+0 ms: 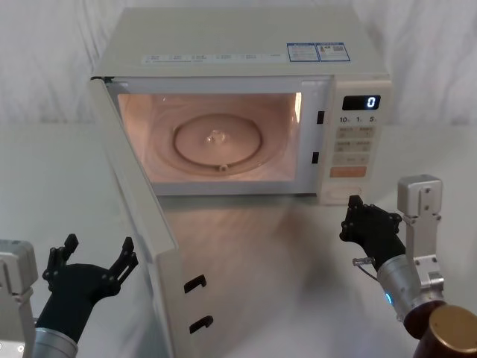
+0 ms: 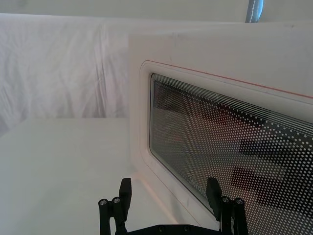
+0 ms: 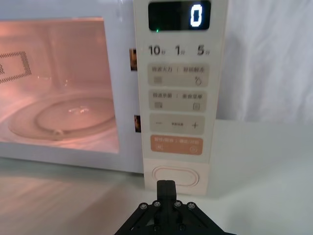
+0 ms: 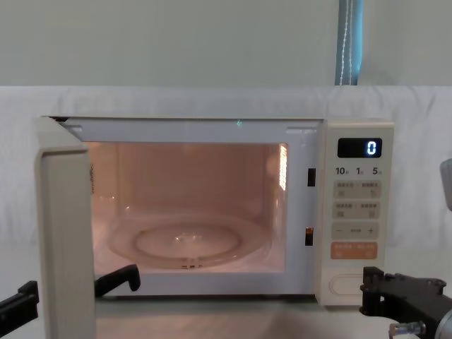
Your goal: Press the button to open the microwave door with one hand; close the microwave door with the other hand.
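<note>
Open microwave door [image 1: 141, 216] beside left gripper [image 1: 93, 261]

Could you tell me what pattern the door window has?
Fine white dots on dark glass, clearest in the left wrist view.

Black end effectors [image 1: 95, 257] – grey wrists, brown band

Cream microwave [image 1: 246, 52] lit, microwave door [image 1: 141, 216] swung open
</note>
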